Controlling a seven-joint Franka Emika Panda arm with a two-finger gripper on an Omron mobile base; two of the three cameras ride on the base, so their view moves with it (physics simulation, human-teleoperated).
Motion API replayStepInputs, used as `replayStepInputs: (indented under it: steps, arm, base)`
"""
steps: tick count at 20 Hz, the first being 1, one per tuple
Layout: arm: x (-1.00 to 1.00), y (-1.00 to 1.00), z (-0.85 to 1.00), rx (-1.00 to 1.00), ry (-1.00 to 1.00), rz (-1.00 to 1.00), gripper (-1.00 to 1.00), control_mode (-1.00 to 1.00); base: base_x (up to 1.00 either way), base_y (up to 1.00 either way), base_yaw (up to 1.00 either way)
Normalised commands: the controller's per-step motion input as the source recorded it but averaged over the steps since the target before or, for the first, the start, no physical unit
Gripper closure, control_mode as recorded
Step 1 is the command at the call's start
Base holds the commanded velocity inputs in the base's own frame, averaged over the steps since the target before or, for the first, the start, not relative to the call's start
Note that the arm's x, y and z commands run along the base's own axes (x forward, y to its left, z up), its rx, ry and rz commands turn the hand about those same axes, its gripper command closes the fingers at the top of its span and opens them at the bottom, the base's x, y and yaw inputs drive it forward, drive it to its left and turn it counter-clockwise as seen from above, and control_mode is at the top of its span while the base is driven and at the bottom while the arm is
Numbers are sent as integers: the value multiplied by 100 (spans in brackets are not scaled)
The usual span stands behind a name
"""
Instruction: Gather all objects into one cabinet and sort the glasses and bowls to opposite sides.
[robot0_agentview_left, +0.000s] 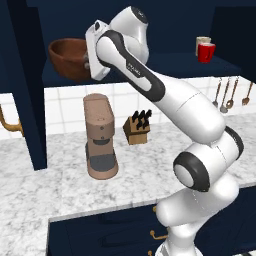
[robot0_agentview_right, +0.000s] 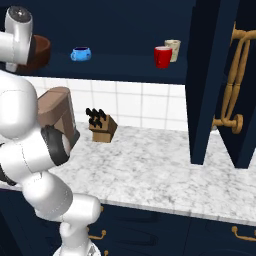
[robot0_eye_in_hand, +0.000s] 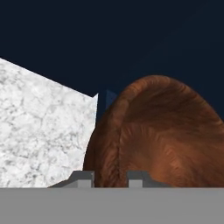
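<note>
Overhead, the dark navy cabinet (robot0_agentview_right: 125, 67) spans the wall with its doors swung open, one door (robot0_agentview_right: 210, 80) hanging at three o'clock in the right base view with curved brass handles (robot0_agentview_right: 235, 80) beside it. Below it the marble counter (robot0_agentview_left: 50, 185) runs across, backed by white tile. The white arm (robot0_agentview_left: 190, 115) rises from the base and reaches up toward ten o'clock in the left base view, its hand at the left end of the cabinet shelf. There the big brown bowl (robot0_agentview_left: 67, 57) sits at the shelf's left end, near ten o'clock in that view, with the hand right against its rim. In the hand view the gripper (robot0_eye_in_hand: 110, 178) straddles the bowl's rim, one dark fingertip (robot0_eye_in_hand: 83, 178) outside the wall and the other inside, the jaws narrowed onto the wooden edge, so it has hold of the bowl. The brown coffee machine (robot0_agentview_left: 100, 135) stands on the counter at nine o'clock from the arm's elbow, and the wooden knife block (robot0_agentview_left: 137, 127) sits just beside it toward the wall. On the shelf's right part, at one o'clock in the left base view, the red cup (robot0_agentview_left: 206, 52) stands in front of, and touching or nearly touching, the beige cup (robot0_agentview_left: 202, 41). The tiny blue bowl (robot0_agentview_right: 80, 53) rests on the shelf between the brown bowl and the cups, well apart from both.
</note>
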Motion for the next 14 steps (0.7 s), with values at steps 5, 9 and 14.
replayStepInputs:
  steps: [5,9,14]
  arm:
    - [8,23,-32,0,0,0,100,-100]
    - [22,29,-28,0,-1,0,100,-100]
    - [37,30,-4,0,-7,0,100,-100]
  base:
    - [0,0,0]
    - [0,0,0]
    - [0,0,0]
